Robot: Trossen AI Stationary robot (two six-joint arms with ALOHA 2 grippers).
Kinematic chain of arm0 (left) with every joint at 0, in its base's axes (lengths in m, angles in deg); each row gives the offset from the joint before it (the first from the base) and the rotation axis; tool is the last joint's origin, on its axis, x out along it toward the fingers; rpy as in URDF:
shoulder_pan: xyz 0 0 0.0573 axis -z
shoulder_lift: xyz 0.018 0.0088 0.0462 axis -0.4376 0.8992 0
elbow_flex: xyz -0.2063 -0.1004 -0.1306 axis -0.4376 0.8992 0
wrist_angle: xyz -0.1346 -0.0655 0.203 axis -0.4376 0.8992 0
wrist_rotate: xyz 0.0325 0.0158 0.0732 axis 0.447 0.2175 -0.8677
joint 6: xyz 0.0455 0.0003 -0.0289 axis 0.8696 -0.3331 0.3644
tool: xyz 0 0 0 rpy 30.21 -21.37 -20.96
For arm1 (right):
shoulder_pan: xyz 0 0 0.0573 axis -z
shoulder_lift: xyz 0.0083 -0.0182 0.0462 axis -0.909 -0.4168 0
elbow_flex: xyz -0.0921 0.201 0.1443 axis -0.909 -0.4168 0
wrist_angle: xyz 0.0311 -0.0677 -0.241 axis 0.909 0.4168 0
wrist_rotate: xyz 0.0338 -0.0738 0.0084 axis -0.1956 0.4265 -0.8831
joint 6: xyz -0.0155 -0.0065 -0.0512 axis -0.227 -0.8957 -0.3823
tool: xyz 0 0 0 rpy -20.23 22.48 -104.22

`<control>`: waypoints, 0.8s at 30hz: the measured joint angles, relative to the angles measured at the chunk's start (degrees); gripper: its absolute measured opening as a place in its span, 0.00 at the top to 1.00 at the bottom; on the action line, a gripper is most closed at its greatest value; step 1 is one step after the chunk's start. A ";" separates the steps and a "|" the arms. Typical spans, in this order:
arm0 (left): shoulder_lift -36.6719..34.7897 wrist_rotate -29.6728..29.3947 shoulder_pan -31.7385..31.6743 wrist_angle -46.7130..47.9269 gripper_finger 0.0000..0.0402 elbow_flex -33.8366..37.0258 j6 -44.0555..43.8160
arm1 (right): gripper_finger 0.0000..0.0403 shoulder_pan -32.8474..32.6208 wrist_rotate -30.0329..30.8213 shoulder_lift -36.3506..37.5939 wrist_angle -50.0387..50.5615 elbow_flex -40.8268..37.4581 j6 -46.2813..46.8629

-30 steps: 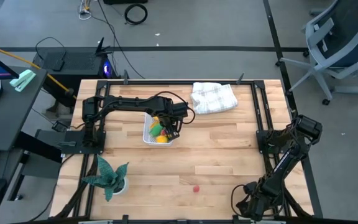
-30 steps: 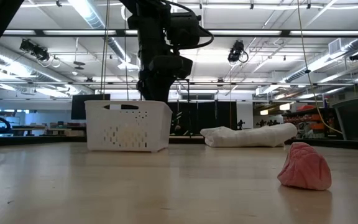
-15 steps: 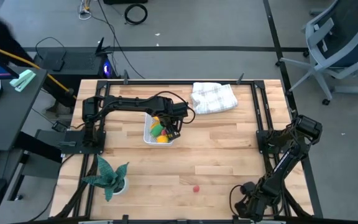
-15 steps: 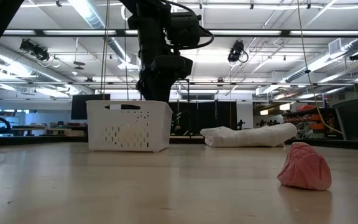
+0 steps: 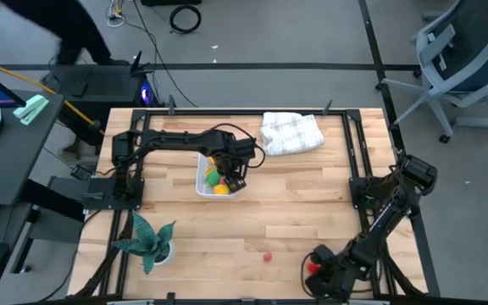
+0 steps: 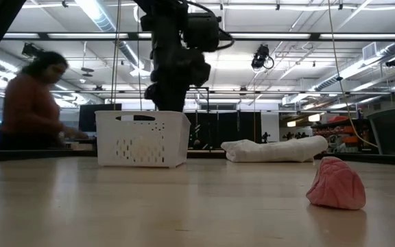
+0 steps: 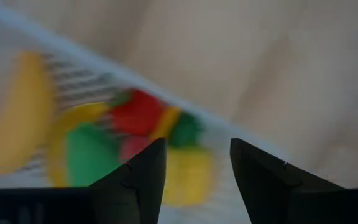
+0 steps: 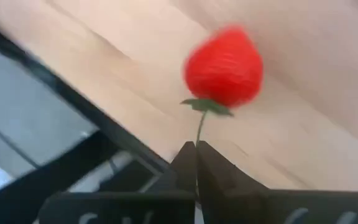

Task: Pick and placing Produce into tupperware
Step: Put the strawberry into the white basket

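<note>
Both right fingers [image 8: 196,163] pinch the strawberry [image 8: 224,65] by its stem.

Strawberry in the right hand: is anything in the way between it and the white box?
Only the left hand: it hangs open right over the tupperware, where the strawberry must drop. The pink piece lies off to the side.

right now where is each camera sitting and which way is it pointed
High view: above the table, looking straight down; both arms show, left gripper over the tupperware.
Low view: at tabletop height, looking level across; the left arm hangs above the tupperware.
Left wrist view: on the left wrist, looking past its open fingers at the produce.
Right wrist view: on the right wrist; right gripper pinches a strawberry by its stem.
Shared: high and low views both show the cloth.
</note>
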State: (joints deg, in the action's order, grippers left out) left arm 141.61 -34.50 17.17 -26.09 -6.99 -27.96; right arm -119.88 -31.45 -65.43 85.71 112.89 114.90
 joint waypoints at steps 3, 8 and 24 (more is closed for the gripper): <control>0.00 5.66 0.00 0.59 0.55 -3.42 -0.55 | 0.99 3.65 3.34 0.00 0.69 3.13 -7.79; 0.00 6.94 0.01 4.67 0.58 -13.92 -1.33 | 1.00 11.20 3.77 0.04 7.68 9.33 -24.69; -9.00 6.93 1.47 26.10 0.60 -43.00 -9.39 | 1.00 41.86 3.82 0.04 14.60 19.81 -73.52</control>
State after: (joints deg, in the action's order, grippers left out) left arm 132.61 -27.57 18.64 0.02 -49.99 -37.35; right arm -78.02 -27.63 -65.39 100.31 132.70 41.38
